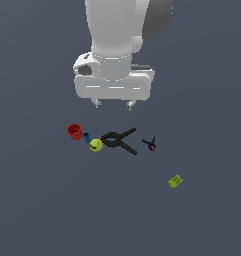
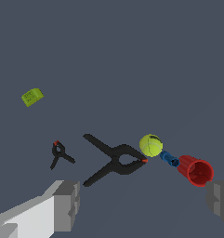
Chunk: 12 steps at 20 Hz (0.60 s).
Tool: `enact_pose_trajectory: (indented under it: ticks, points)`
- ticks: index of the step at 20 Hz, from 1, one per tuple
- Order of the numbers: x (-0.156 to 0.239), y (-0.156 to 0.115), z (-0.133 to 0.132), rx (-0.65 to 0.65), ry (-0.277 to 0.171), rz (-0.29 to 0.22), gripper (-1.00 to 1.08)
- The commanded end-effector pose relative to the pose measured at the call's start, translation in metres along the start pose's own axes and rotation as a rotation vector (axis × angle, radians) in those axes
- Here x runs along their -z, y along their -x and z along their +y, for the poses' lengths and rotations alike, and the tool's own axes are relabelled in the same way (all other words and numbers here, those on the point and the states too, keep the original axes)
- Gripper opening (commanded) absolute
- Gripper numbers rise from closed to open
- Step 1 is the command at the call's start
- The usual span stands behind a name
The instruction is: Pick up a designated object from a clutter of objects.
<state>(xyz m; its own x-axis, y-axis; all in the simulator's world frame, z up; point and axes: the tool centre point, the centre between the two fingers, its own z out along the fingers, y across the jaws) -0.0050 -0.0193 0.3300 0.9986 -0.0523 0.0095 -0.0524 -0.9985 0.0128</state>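
Overhead, the gripper (image 1: 112, 104) hung clear above the clutter — likely placed to survey before descending. Its jaws stood wide apart, holding and touching nothing. The red cup (image 1: 74, 131) lay at the row's end toward the exterior view's left — just beside a tiny blue piece (image 1: 86, 136), then the yellow-green ball (image 1: 96, 145).
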Motion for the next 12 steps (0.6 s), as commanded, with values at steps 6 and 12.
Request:
enact_pose_trajectory:
  ticks: [6, 12]
  points:
    - [-0.001, 0.004, 0.015, -0.004, 0.012, -0.014, 1.00]
    - [-0.003, 0.007, 0.025, -0.007, 0.020, -0.023, 1.00]
